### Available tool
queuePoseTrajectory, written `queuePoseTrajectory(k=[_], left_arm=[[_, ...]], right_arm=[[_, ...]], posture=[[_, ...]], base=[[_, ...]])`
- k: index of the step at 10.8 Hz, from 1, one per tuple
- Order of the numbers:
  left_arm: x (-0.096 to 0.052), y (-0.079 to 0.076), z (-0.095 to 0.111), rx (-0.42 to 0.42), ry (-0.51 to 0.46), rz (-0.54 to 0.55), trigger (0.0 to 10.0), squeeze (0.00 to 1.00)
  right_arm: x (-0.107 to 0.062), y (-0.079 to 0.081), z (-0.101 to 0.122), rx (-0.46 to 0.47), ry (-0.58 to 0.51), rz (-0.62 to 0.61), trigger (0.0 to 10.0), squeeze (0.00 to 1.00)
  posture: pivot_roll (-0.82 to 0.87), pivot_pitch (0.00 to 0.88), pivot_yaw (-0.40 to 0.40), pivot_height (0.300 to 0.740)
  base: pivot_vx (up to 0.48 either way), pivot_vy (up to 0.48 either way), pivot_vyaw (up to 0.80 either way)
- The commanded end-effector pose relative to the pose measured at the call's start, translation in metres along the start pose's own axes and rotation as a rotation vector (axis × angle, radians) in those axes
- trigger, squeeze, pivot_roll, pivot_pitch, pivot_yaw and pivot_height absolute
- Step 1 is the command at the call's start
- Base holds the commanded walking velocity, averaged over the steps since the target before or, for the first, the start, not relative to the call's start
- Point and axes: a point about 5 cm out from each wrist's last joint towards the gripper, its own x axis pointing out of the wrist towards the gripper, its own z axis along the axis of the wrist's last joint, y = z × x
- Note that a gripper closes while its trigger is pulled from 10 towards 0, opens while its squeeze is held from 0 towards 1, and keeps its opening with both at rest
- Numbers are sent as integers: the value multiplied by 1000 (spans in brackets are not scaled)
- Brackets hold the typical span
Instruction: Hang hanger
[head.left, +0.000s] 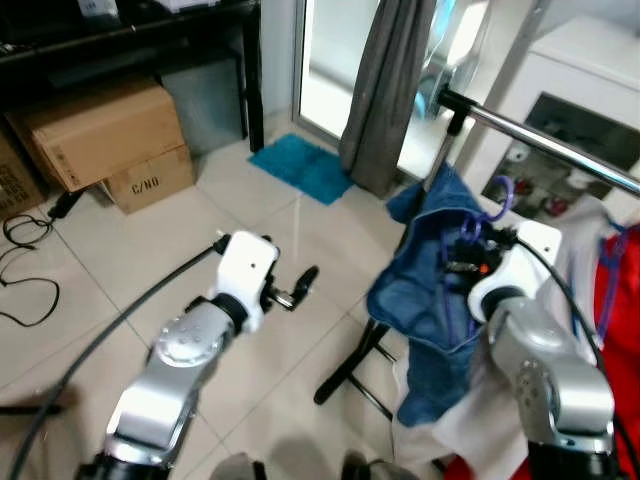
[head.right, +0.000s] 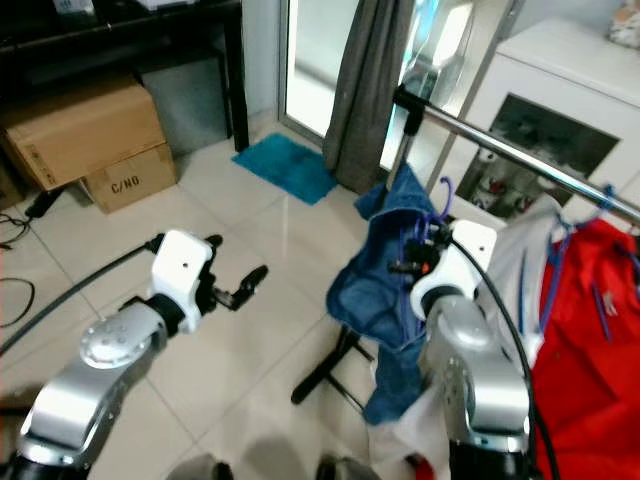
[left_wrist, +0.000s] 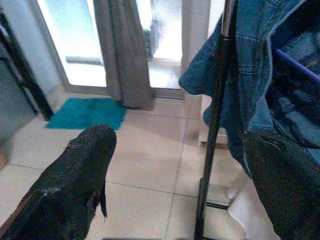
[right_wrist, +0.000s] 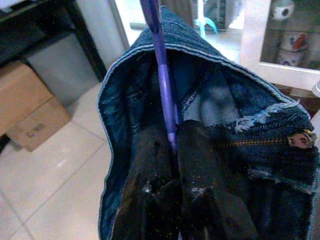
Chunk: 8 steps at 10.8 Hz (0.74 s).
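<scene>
Your right gripper (right_wrist: 172, 150) is clamped on the purple hanger (right_wrist: 162, 85) carrying the denim garment (head.left: 430, 300), just below the rail (head.left: 540, 135). Your left gripper (head.left: 300, 285) is spread open, holding nothing, above the floor (head.left: 290, 230).

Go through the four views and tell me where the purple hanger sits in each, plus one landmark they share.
Left eye view: purple hanger at centre right, its hook just below the metal rail, in the blue denim garment.
Right eye view: right of centre, above the right gripper.
Left wrist view: a purple bar at the right edge, inside the denim.
Right wrist view: a shaft rising from the shut fingers.
Shared landmark: the denim garment.
</scene>
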Motion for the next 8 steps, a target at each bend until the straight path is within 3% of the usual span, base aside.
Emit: queuePoseTrajectory(k=[1,8], left_arm=[[2,-4,-1,-5,8,-20,10000,0],[4,-4,0,1,5,-29,10000,0]], right_arm=[[-2,-2,10,-9,-51,-7,0,0],[-3,0,10,-6,-55,3,0,0]], posture=[[40,0,-61,740],[40,0,-56,740]], base=[[-289,0,0],[-282,0,0]])
